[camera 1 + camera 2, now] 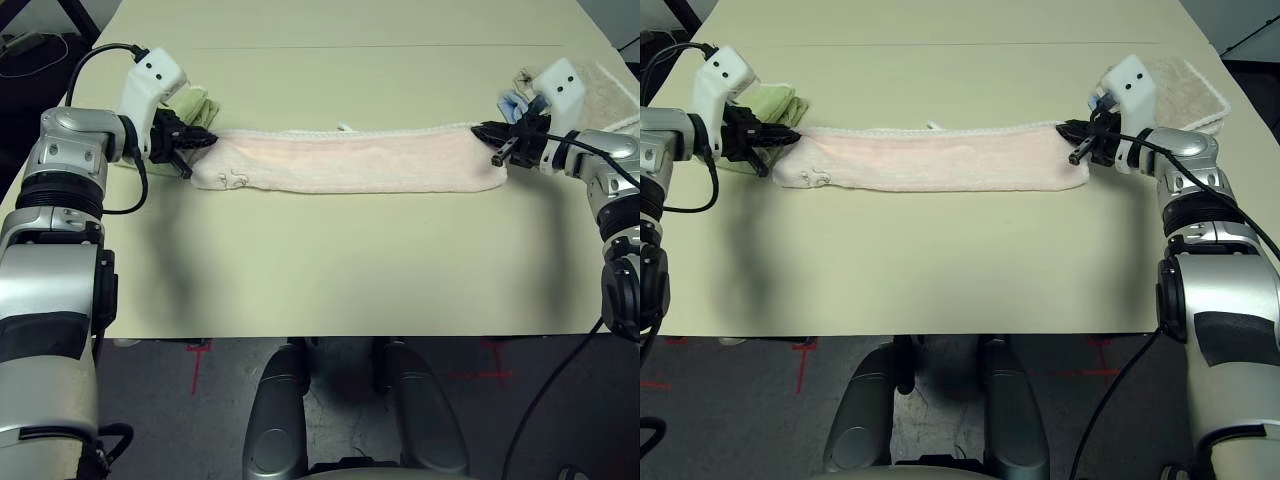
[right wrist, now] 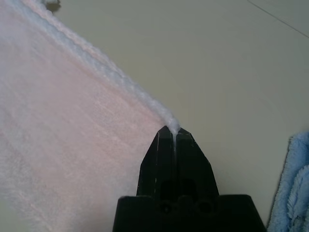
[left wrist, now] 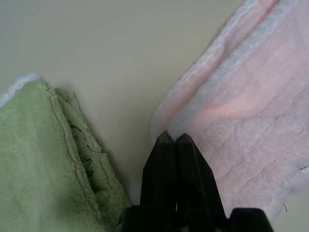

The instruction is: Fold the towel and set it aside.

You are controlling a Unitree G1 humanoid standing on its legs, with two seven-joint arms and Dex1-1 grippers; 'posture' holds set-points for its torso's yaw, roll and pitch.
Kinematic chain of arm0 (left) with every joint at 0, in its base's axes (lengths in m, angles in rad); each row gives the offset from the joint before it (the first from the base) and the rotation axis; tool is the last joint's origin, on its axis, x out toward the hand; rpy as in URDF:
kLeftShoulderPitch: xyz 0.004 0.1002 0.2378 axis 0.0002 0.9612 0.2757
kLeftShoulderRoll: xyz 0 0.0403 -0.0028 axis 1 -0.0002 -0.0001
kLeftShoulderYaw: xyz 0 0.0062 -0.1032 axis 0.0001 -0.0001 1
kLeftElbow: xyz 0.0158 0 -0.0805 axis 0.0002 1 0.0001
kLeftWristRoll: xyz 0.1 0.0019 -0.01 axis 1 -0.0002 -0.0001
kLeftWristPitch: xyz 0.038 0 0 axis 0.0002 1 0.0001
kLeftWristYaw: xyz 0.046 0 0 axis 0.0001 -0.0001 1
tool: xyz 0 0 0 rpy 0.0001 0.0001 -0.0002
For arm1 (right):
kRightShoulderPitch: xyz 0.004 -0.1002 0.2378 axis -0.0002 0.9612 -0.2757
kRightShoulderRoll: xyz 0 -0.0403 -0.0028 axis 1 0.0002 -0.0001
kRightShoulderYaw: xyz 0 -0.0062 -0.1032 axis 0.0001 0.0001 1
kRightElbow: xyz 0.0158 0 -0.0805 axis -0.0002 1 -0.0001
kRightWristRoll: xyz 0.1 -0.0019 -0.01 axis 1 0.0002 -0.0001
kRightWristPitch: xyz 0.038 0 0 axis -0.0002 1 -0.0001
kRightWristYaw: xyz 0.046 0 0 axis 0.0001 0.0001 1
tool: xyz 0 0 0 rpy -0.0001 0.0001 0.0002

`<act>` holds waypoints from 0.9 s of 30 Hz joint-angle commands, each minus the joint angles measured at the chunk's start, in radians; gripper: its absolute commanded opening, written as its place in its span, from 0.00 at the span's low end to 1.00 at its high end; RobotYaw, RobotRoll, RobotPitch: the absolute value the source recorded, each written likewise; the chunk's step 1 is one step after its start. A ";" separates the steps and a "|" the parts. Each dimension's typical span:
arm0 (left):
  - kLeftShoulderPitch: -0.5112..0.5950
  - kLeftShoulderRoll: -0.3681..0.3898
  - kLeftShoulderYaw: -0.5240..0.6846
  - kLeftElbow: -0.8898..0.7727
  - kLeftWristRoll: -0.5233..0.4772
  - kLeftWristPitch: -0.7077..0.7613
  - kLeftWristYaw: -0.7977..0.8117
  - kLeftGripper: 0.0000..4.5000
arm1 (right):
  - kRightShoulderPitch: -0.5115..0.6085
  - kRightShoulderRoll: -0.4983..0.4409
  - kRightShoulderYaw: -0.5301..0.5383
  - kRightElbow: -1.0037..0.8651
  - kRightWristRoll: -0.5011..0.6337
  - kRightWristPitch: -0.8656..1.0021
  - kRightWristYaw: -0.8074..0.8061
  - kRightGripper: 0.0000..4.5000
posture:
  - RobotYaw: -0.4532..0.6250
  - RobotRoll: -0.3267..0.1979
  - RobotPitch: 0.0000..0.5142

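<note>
1. Nearest the robot, the front half of the pale table (image 1: 330,270) is bare, and both silver forearms reach forward along its two sides.
2. The left forearm rises along the left edge and bends inward at the wrist, so the left hand (image 1: 203,140) points toward the middle of the table, tilted slightly down.
3. The right forearm mirrors it on the right edge, and the right hand (image 1: 484,130) points inward, close to level.
4. Between them the towel (image 1: 350,160) lies as a long, narrow pink band stretched crosswise over the table, its whitish stitched edge along the far side and its small dark mark near the left end.
5. The left hand's fingers (image 3: 176,169) are pressed together on the towel's far left corner, as the left wrist view shows.
6. The right hand's fingers (image 2: 174,164) are likewise pinched on the white edging at the far right corner.
7. Just behind the left hand sits a green folded towel (image 1: 770,102).
8. Behind the right hand lie a beige folded towel (image 1: 1185,88) and a light blue towel (image 2: 292,193), both apart from the pink one.
</note>
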 commanded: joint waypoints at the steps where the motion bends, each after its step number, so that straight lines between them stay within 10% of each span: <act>1: -0.018 -0.006 0.000 0.035 0.028 -0.019 0.014 0.01 | 0.006 -0.006 -0.008 0.032 -0.020 -0.015 -0.032 0.00 | 0.42 0.62 0.54; 8: -0.017 -0.009 -0.009 0.058 0.065 -0.042 0.057 0.01 | 0.019 0.011 0.005 0.049 -0.052 -0.010 -0.071 0.00 | 0.42 0.62 0.54; 11: -0.011 -0.007 -0.013 0.063 0.083 -0.051 0.093 0.16 | 0.019 0.027 0.012 0.053 -0.068 0.006 -0.095 0.00 | 0.42 0.62 0.54; 21: 0.001 -0.038 0.123 0.011 -0.008 -0.132 0.228 1.00 | -0.007 0.093 -0.130 0.006 0.071 -0.058 -0.055 0.84 | 0.43 0.62 0.54; 23: 0.018 -0.041 0.143 -0.028 -0.026 -0.152 0.225 1.00 | -0.004 0.088 -0.150 -0.008 0.086 -0.082 -0.051 0.99 | 0.43 0.62 0.54; 27: 0.055 -0.039 0.179 -0.141 -0.075 -0.116 0.186 1.00 | 0.000 0.068 -0.195 -0.040 0.138 -0.091 0.001 0.99 | 0.44 0.62 0.53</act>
